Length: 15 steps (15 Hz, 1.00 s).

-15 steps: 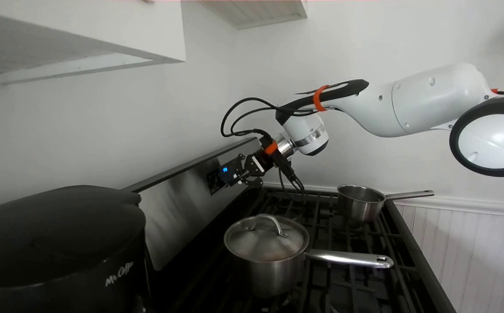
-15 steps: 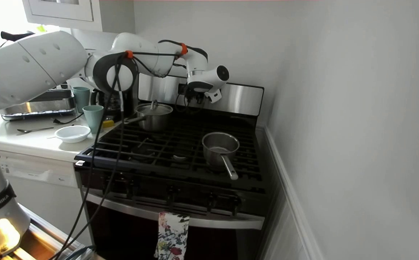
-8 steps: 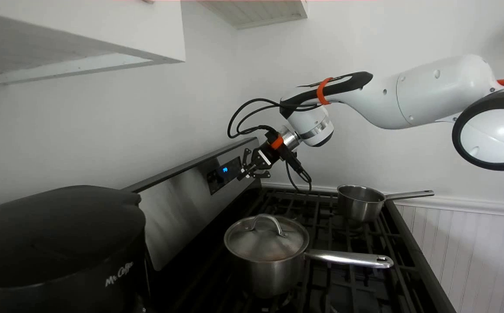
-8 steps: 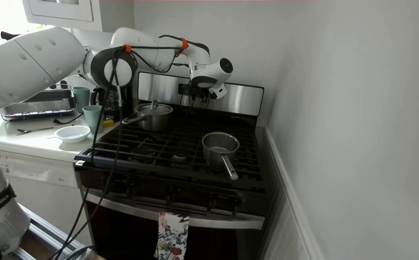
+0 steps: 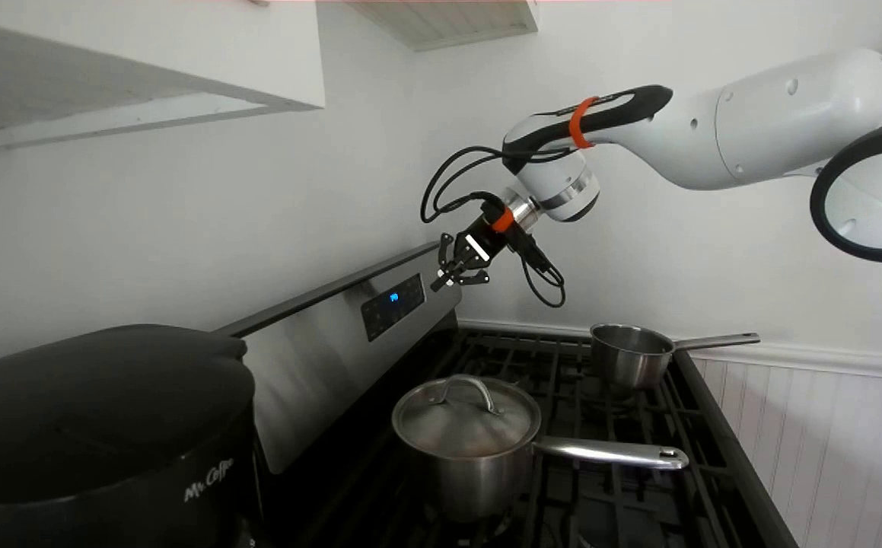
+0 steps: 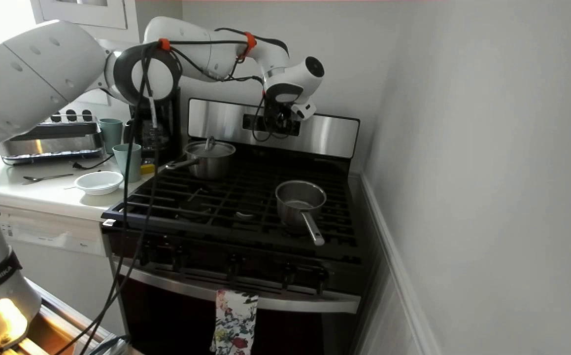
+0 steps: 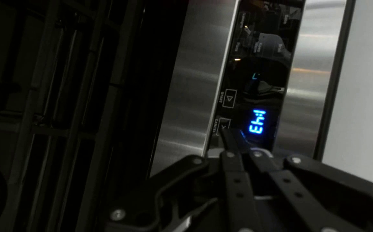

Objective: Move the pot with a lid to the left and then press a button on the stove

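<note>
The pot [image 5: 471,487] stands upright on the grates at the coffee-maker end of the stove [image 5: 319,365], its lid [image 5: 460,426] on top. The pot [image 6: 210,168] and lid [image 6: 201,149] also show in an exterior view. The stove's back panel [image 6: 218,118] bears a black control strip with a blue display [image 7: 257,121]. My gripper [image 5: 437,285] is shut and empty. It hangs above the grates in front of the back panel and looks apart from it. In the wrist view its fingertips [image 7: 233,132] overlap the lower part of the CANCEL button [image 7: 224,124]; START [image 7: 229,98] shows beside it.
A smaller lidless saucepan [image 6: 297,209] sits at the front by the wall. A black coffee maker [image 5: 106,411] stands beside the stove. Green cups [image 6: 127,160], a white bowl [image 6: 99,183] and a toaster [image 6: 53,140] are on the counter. Cabinets [image 5: 182,68] hang above.
My gripper has moved up and back from the control strip. The arm has risen. Both pots stay where they were.
</note>
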{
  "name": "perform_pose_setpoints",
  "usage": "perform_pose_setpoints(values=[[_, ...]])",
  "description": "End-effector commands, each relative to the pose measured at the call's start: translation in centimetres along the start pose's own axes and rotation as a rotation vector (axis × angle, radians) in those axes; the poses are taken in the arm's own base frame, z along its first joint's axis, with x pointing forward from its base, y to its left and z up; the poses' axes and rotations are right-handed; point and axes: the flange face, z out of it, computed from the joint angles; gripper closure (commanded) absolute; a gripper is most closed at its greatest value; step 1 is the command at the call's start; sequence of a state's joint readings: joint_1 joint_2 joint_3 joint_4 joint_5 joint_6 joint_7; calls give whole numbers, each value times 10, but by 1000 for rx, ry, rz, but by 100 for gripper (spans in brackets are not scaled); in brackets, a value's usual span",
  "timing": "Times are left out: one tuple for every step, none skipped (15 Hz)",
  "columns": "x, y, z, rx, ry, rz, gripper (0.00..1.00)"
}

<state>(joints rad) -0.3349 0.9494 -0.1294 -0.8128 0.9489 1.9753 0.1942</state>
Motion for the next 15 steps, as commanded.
perform_pose_setpoints(values=[[-14, -2, -24, -78, -18, -56, 74], [-16, -2, -30, -94, -9, -69, 72], [-19, -2, -36, -105, -8, -84, 67], [-22, -2, -42, -113, -6, -97, 61], [-26, -1, -47, -127, -4, -112, 53], [-30, 0, -53, -134, -7, -124, 46], [-36, 1, -57, -138, -14, -139, 39], [-41, 1, -62, -146, -14, -155, 32], [-48, 2, -67, -155, -18, -171, 26], [-54, 4, -72, -168, -19, -189, 18], [-61, 4, -79, -181, -22, -206, 12], [-68, 5, -85, -196, -22, -224, 4], [-74, 7, -91, -213, -19, -245, 1], [-82, 9, -97, -223, -22, -261, 0], [-88, 11, -104, -231, -21, -278, 0]])
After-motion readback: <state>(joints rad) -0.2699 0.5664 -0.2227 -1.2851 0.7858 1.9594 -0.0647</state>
